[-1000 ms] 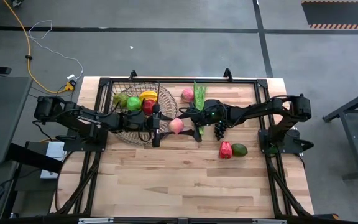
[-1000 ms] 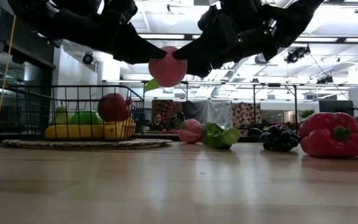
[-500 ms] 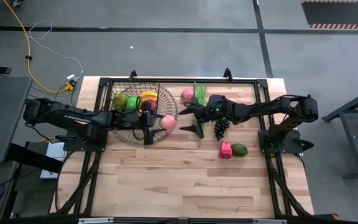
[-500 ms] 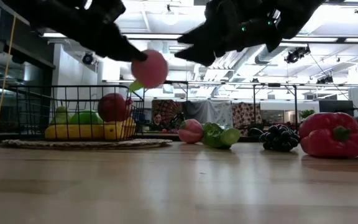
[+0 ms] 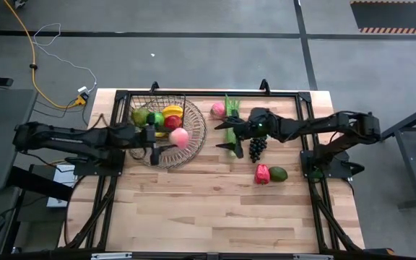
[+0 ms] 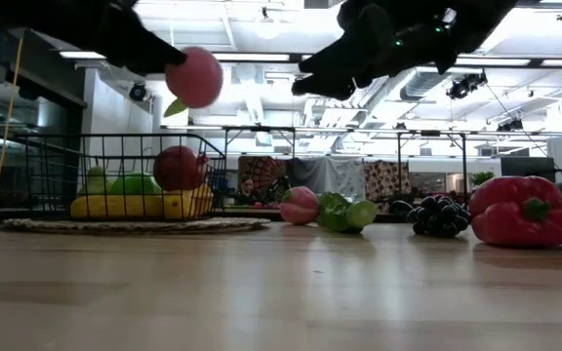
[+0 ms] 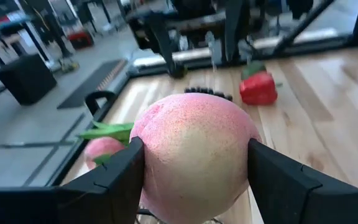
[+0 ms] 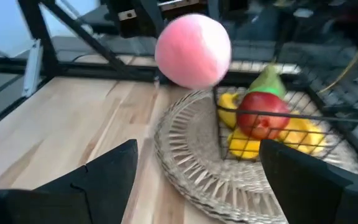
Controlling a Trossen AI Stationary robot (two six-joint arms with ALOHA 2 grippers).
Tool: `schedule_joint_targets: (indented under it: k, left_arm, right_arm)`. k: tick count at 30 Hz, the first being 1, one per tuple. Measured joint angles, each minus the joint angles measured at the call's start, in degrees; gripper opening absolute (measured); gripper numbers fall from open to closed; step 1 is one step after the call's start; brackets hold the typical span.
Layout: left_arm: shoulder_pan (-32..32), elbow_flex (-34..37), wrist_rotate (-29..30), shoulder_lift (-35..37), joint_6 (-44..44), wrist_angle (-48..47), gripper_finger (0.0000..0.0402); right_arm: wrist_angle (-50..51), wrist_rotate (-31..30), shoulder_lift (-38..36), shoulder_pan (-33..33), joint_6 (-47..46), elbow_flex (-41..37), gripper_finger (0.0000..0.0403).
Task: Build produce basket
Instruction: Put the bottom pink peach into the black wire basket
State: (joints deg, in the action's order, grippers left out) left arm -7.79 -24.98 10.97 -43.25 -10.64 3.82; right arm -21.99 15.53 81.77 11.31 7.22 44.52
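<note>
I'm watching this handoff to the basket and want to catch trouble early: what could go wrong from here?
1. The left gripper pinches the round peach only at its sides, high above the table; it could slip out and roll away.
2. The peach hangs near the black wire basket's edge over the wicker tray; released here, it may miss the basket.
3. The basket already holds bananas and a red apple; the peach may bounce off them.

A pink peach [image 7: 194, 155] with a yellowish blush sits between black fingers [image 7: 107, 177]. The black wire basket [image 6: 115, 161] holds yellow, green and red fruit. A red pepper [image 6: 520, 210] lies on pale wood.
</note>
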Motion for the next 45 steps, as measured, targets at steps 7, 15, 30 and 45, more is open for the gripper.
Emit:
schedule_joint_targets:
  k: [7, 15, 30, 45]
  left_arm:
    - [-0.83, 4.01, -0.95, 13.09, 1.57, 0.46, 0.0232]
    - [-2.34, 7.05, 2.81, 19.50, 2.34, 4.03, 0.0232]
    - [-6.92, 7.05, 25.15, 15.67, 11.45, 1.20, 0.0232]
    - [-21.85, 3.46, 26.16, -3.76, 25.20, -4.26, 0.0232]
  right_arm:
    - [-12.17, -9.70, -14.28, 2.81, -3.96, -13.76, 0.0323]
    - [-22.23, -12.52, -25.32, 4.08, -7.23, -24.28, 0.0323]
    - [-22.46, -13.88, -25.54, 4.08, -7.23, -24.36, 0.0323]
    - [-22.46, -13.86, -25.52, 4.08, -7.36, -24.36, 0.0323]
